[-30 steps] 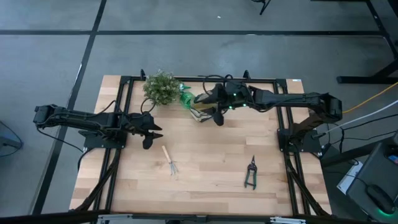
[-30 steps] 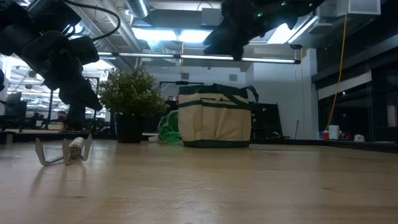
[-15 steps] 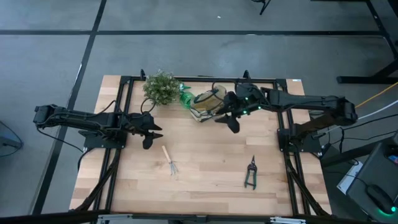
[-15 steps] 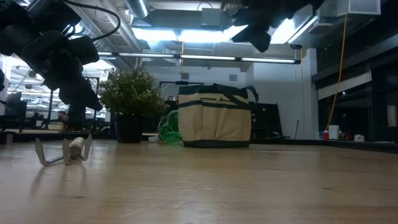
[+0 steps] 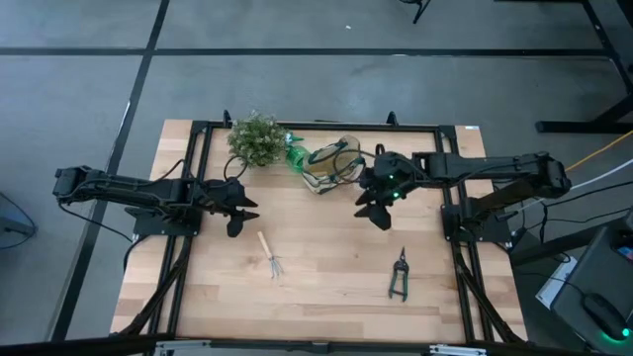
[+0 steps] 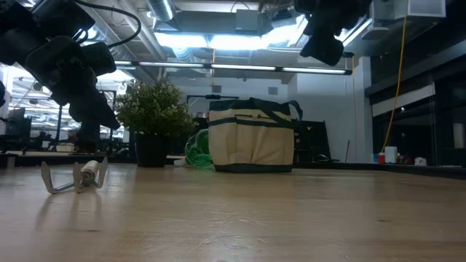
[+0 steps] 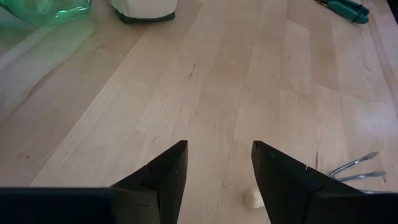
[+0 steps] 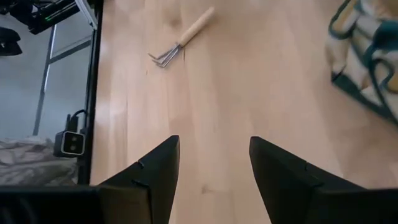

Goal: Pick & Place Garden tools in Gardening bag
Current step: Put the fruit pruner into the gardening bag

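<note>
Shears [image 5: 399, 276] lie cut off in the left wrist view, both pincers [image 5: 374, 210] [image 5: 240, 216] gaping empty.

The gardening bag [image 8: 372, 56] ran off the right wrist picture's edge. The pruning shears [image 7: 344, 8] were cut off in the left wrist view. The mini rake [image 7: 356, 172] showed its tines and handle end there.
</note>
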